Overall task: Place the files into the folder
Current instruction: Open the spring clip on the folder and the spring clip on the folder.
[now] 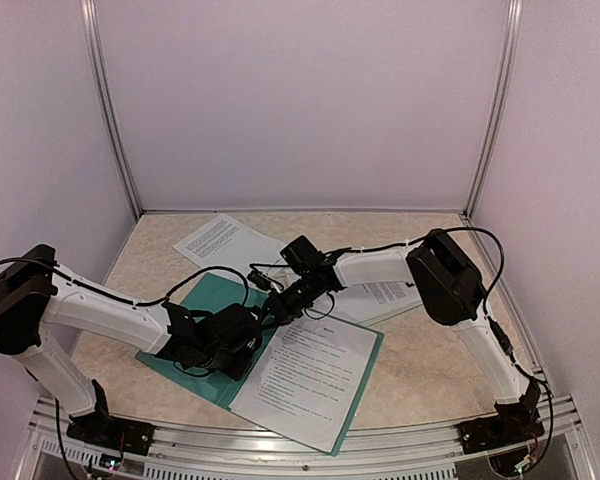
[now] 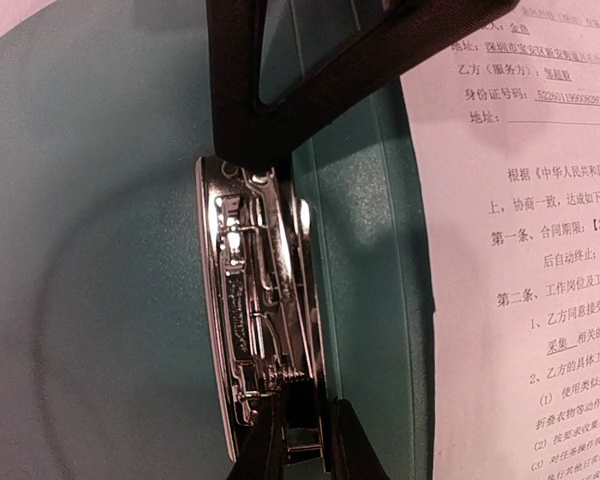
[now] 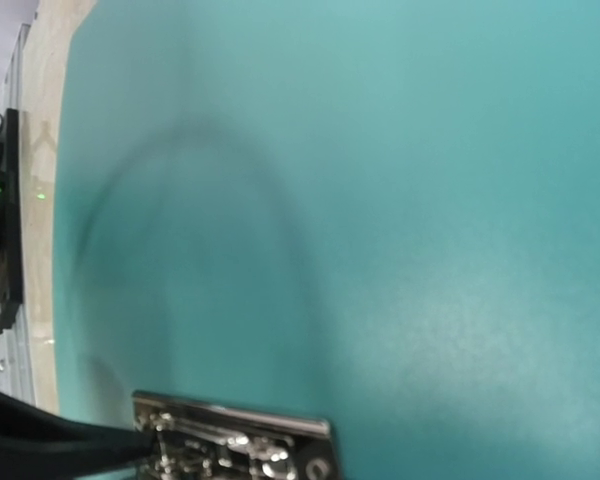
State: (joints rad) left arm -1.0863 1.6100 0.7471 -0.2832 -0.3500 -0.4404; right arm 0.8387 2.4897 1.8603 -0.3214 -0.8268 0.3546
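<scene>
The dark teal folder (image 1: 202, 296) lies open on the table, and a printed file sheet (image 1: 310, 380) covers its right leaf. The folder's silver metal clip (image 2: 260, 320) sits near the spine. My left gripper (image 2: 310, 452) is shut on the near end of this clip, one finger on each side. My right gripper (image 2: 252, 155) is shut, its tips meeting at the clip's far end. In the top view the two grippers, left (image 1: 245, 338) and right (image 1: 270, 300), come together over the folder's middle. The right wrist view shows the teal leaf (image 3: 380, 200) and the clip (image 3: 230, 445); a black finger is in frame at the lower left.
A second printed sheet (image 1: 220, 240) lies at the back left of the table. More printed paper (image 1: 385, 295) rests under the right forearm. White booth walls close in the marbled table (image 1: 430, 370) on three sides, with a metal rail (image 1: 280, 440) along the near edge.
</scene>
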